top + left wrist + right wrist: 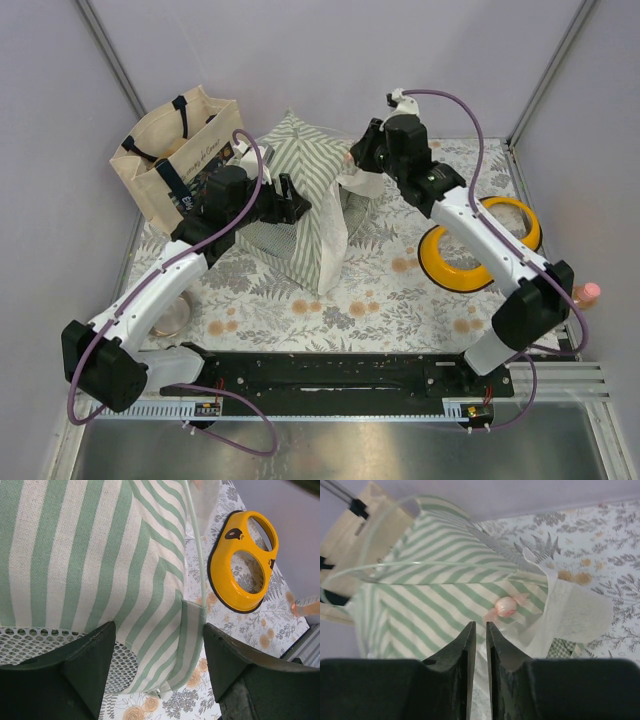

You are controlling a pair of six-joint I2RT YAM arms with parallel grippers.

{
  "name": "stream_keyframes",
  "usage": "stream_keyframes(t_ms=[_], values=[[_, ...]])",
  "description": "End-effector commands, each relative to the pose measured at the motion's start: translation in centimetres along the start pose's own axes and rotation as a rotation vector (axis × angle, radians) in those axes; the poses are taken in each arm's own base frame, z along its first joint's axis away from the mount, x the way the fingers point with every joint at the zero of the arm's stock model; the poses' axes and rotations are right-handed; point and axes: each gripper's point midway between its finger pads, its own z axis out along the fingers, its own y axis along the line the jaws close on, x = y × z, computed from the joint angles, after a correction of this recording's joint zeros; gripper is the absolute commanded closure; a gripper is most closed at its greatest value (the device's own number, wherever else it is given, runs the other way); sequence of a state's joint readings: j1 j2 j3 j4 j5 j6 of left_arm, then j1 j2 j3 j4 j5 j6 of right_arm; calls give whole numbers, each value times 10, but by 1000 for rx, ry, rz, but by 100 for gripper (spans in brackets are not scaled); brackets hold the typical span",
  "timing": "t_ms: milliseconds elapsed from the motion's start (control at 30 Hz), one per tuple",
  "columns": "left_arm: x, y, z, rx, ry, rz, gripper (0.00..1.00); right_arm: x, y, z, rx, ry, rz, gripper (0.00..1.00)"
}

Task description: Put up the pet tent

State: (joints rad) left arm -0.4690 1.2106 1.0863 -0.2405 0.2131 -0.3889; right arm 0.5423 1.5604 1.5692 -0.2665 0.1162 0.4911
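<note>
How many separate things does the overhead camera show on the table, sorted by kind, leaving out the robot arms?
Tent: 1
Tote bag: 1
Yellow bowl stand: 1
Bowl, partly hidden by the left arm: 1
Pink-capped bottle: 1
Total: 5

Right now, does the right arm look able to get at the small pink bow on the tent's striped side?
Probably yes. The right arm has its fingers aimed at the pink bow, which sits just ahead of them on the pet tent. Nothing lies between, so a short advance looks like enough.
</note>
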Motion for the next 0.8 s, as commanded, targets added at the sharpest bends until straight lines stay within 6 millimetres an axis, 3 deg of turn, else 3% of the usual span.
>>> stream_keyframes(t_ms=[0,267,433,600,667,767], values=[[-23,-10,-11,25,-72,29,26,30,-34,28,118,54,3,80],[-21,-9,-11,24,-63,41,26,105,-92,36,242,188,-6,81],[-21,-10,-12,27,-63,43,26,143,-104,7,251,299,29,75],[-20,-9,-11,27,-62,44,25,186,-110,-25,197,461,-1,60],[-21,-9,-12,25,-66,44,25,192,-105,-38,148,496,-14,56],[-21,-11,-17,28,-66,49,24,166,-90,-53,80,430,-43,49]])
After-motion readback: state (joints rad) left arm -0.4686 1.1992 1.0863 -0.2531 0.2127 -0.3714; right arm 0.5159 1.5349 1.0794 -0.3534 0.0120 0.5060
